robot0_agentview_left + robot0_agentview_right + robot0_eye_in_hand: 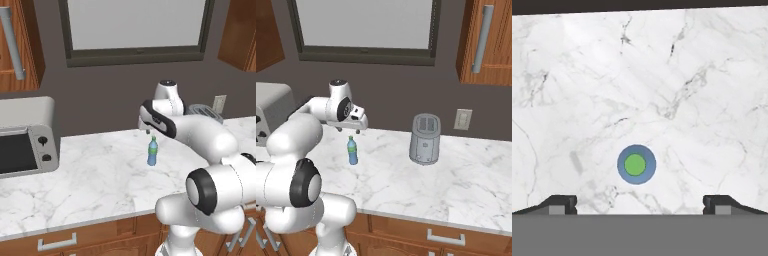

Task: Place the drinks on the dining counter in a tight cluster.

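A small blue water bottle point(152, 151) with a green cap stands upright on a marble wall counter point(85, 175). My gripper point(146, 131) hangs open straight above it, pointing down, with a small gap over the cap. In the right base view the bottle point(352, 151) sits just under the gripper point(349, 131). Seen from the hand, the bottle point(636, 164) is a blue ring with a green middle, centred between the wide-apart tips of the gripper point(640, 205). Nothing is held. The dining counter is out of view.
A silver microwave point(25, 137) stands at the counter's left end. A grey toaster point(424, 139) sits to the right of the bottle, near a wall outlet point(462, 119). Wooden cabinets point(486, 45) hang above, and a window point(135, 25) fills the wall behind.
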Controlling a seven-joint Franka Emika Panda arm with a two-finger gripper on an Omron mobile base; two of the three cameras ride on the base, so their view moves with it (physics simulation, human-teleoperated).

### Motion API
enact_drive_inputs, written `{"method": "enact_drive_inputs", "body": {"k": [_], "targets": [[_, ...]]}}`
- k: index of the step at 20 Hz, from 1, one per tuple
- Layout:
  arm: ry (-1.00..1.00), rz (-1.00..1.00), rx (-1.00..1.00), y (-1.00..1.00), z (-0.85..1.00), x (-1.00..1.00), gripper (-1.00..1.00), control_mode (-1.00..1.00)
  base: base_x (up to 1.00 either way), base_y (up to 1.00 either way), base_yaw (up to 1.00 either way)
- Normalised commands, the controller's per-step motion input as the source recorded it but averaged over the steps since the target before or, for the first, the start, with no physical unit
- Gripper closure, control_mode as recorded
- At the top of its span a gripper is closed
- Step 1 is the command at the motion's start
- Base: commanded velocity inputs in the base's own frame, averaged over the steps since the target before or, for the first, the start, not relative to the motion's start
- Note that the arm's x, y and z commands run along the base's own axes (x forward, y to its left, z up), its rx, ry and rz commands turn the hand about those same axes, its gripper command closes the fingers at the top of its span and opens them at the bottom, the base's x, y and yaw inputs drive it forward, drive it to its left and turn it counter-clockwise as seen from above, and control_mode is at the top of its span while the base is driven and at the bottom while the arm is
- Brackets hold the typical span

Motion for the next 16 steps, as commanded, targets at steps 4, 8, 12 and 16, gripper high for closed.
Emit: {"method": "enact_drive_inputs", "body": {"k": [4, 8, 12, 16], "targets": [[0.01, 0.00, 0.00, 0.00, -0.28, 0.10, -1.00, -1.00, 0.00, 0.00, 0.00], [0.03, 0.00, 0.00, 0.00, -0.28, 0.13, -1.00, -1.00, 0.00, 0.00, 0.00], [0.04, 0.00, 0.00, 0.00, -0.16, 0.13, -1.00, -1.00, 0.00, 0.00, 0.00], [0.04, 0.00, 0.00, 0.00, 0.00, 0.15, -1.00, -1.00, 0.00, 0.00, 0.00]]}}
